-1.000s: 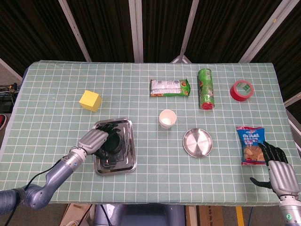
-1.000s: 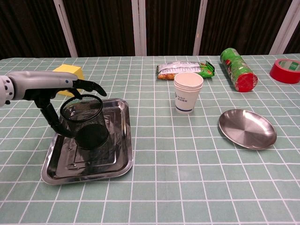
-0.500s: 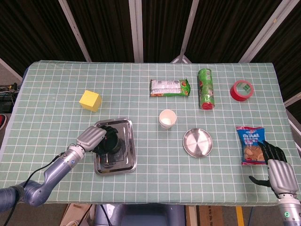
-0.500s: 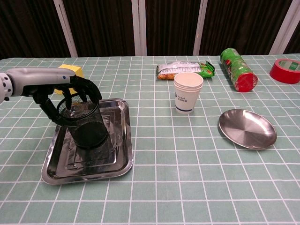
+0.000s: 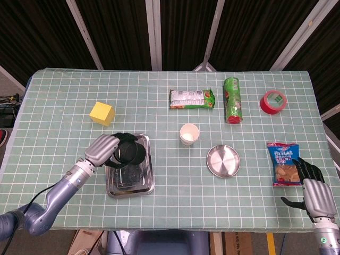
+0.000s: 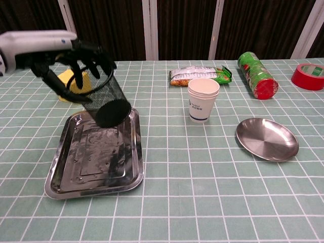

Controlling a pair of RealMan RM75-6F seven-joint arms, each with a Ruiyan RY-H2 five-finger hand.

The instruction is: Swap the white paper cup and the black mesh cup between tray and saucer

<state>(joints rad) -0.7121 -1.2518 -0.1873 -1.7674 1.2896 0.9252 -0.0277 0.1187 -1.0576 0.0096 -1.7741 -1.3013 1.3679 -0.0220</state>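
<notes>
Green-and-white checked surface (image 6: pixel 212 202), items as found:

- Black mesh cup (image 6: pixel 101 96) — lifted clear of the rectangular steel tray (image 6: pixel 61 182), hanging above its far end. It is tilted, long axis slanting, solid base down and toward the robot's right, open rim up and toward the left hand (image 6: pixel 61 50), whose fingers (image 6: pixel 93 53) grasp the rim.
- White paper cup (image 6: pixel 203 99) — upright on the surface between tray and round steel saucer (image 6: pixel 267 138), touching neither; small blue print on its side, too small to read.
- Yellow cube (image 5: pixel 102 113) — beyond the tray, partly hidden by the raised mesh cup in the chest view.
- Green-and-white snack packet (image 6: pixel 200 75) — lying flat behind the paper cup; lettering illegible.
- Green cylindrical can with a red end (image 6: pixel 257 74) — on its side, beyond the saucer.
- Red tape roll (image 6: pixel 309 76) — far right corner.
- Blue snack bag (image 5: pixel 282 162) — near the right edge, just beyond the right hand (image 5: pixel 313 194), which holds nothing, fingers loosely spread.
</notes>
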